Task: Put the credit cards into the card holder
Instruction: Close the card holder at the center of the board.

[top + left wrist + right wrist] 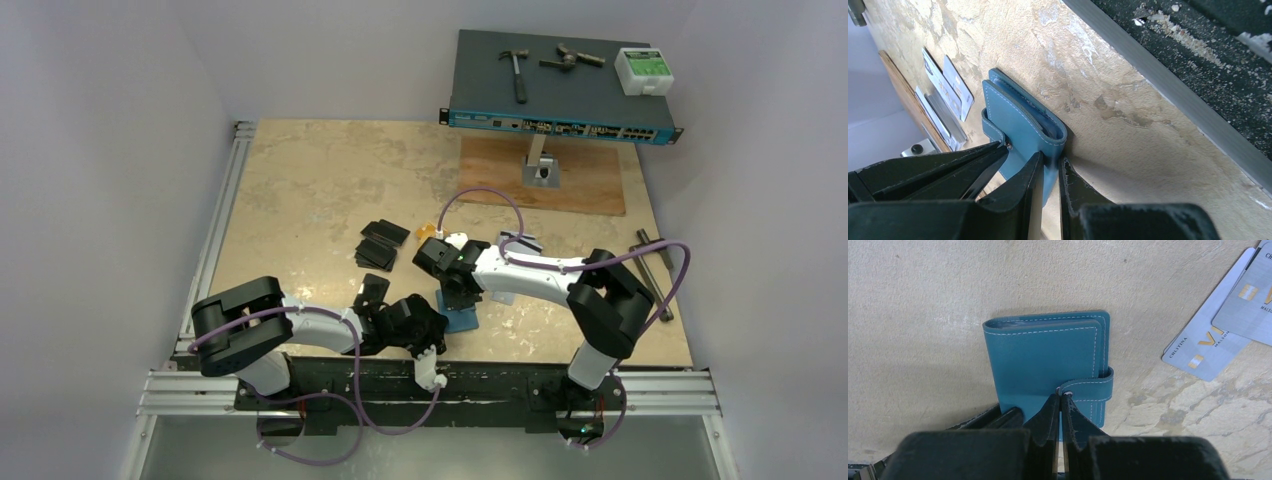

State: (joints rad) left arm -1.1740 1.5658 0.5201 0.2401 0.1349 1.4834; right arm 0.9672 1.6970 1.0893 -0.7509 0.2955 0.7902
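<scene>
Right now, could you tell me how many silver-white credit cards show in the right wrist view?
2. One silver-white card lies right of the card holder; the second card overlaps it at the frame's right edge, cut off. Others may lie out of view.

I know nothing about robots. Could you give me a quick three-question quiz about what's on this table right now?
1. True or false: the teal card holder lies open on the table.
2. What colour are the credit cards lying beside it in the right wrist view? A red, B silver, C green.
3. Fill in: the ___ gripper's tips meet at the holder's snap tab.
Key: 1 false, it is folded shut; 2 B; 3 right, the right gripper.
</scene>
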